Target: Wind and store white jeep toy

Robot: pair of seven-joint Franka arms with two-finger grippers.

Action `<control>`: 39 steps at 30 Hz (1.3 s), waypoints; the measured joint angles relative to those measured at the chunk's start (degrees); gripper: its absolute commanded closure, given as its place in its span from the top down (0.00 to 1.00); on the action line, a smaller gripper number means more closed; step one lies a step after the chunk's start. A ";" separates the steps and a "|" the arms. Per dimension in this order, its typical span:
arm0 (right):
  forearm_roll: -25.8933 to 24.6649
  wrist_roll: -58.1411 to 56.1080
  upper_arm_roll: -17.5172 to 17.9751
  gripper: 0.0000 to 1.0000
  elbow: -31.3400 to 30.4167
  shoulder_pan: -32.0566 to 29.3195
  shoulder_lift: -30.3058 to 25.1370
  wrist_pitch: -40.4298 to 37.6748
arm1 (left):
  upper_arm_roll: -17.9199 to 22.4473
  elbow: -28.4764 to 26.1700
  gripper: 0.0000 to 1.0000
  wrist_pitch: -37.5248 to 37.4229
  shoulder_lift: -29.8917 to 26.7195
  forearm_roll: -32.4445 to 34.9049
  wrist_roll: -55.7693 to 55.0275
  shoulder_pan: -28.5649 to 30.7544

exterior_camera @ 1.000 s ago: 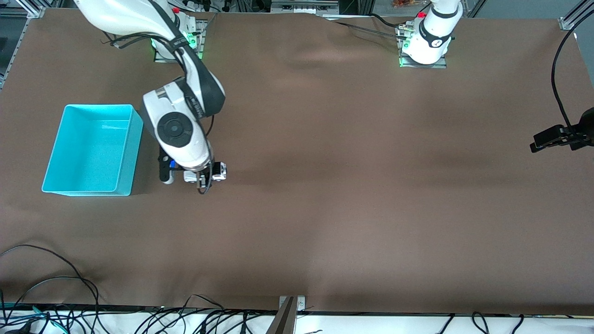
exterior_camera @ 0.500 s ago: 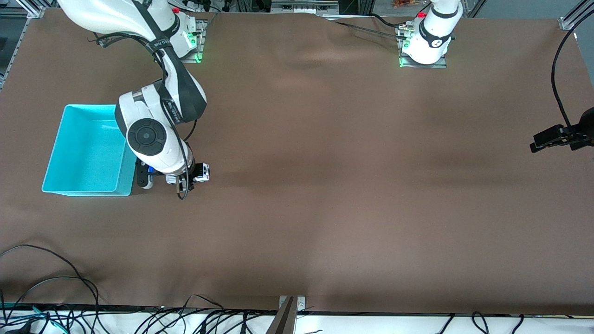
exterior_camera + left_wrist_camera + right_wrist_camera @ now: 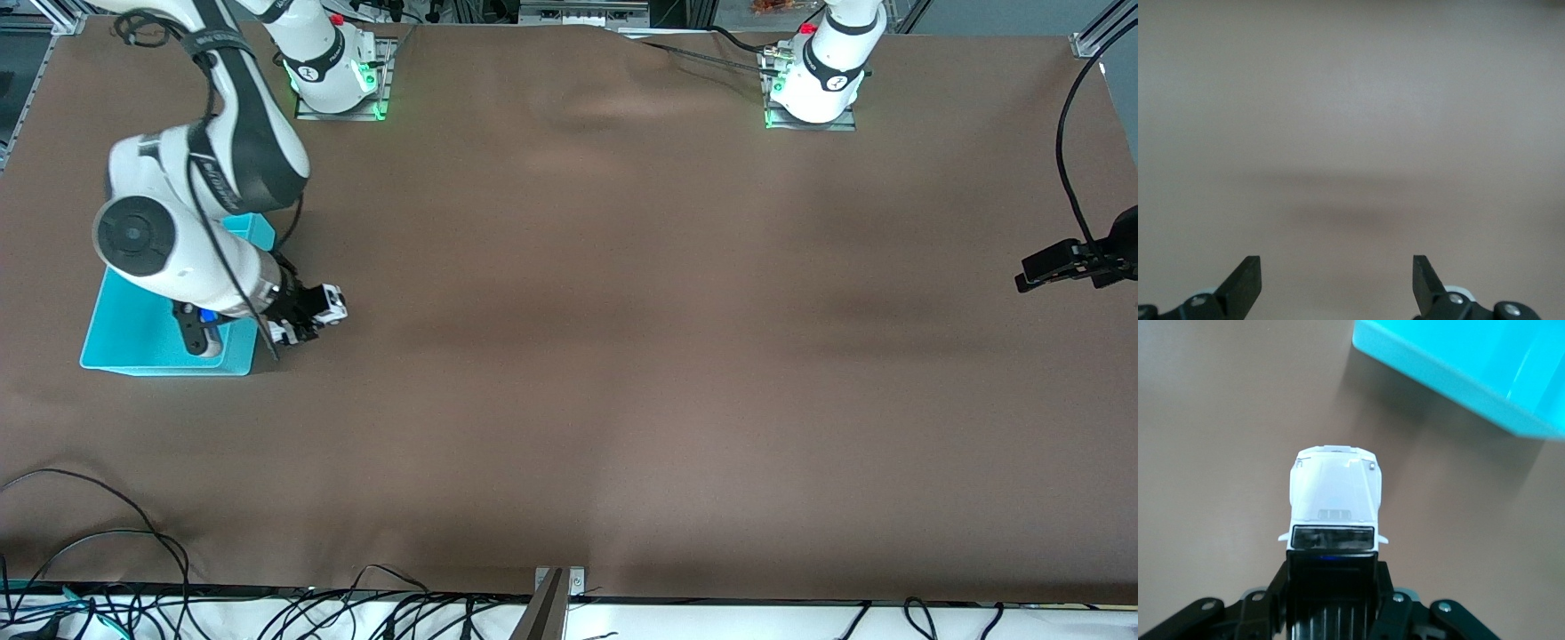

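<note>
Store step under way, we judge: right claw (image 3: 1331, 587) clamped on white jeep toy (image 3: 1333, 503), held above brown desk (image 3: 622, 356) just beside cyan bin (image 3: 142, 356), middle left of front frame. Next we need carry over bin rim, then release. Left claw (image 3: 1337, 283) spread wide, empty, waiting.

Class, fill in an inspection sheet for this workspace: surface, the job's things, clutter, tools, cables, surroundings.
Surface: brown table cover, slightly rippled.
Job's things: white toy jeep held above the cover beside the blue bin; not in the bin.
Clutter: nothing seen.
Tools: right tool shut on the jeep; left tool open, waiting over bare cover.
Cables: black cables along the edge nearest the front camera.
Surroundings: black clamp at the left arm's end.
</note>
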 measured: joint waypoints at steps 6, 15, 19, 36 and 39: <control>0.92 -15.14 -1.37 0.00 -7.01 -4.67 -5.47 -0.04 | 0.00 0.00 1.00 0.00 0.00 0.00 0.00 0.00; 0.98 -36.86 -7.72 0.00 -15.90 -8.13 -9.08 1.78 | -0.01 0.00 1.00 0.00 0.00 0.00 0.00 0.00; 0.97 -45.08 -11.14 0.00 -21.42 -9.56 -9.38 8.29 | -0.01 0.00 1.00 0.00 0.00 0.00 0.00 0.00; 0.97 -61.83 -19.14 0.00 -28.80 -11.85 -8.36 18.33 | -0.01 0.00 1.00 0.00 0.00 0.00 0.00 0.00; 0.97 -61.83 -18.97 0.00 -29.04 -11.79 -6.99 19.90 | -0.01 -0.01 1.00 0.00 0.00 0.00 0.00 0.00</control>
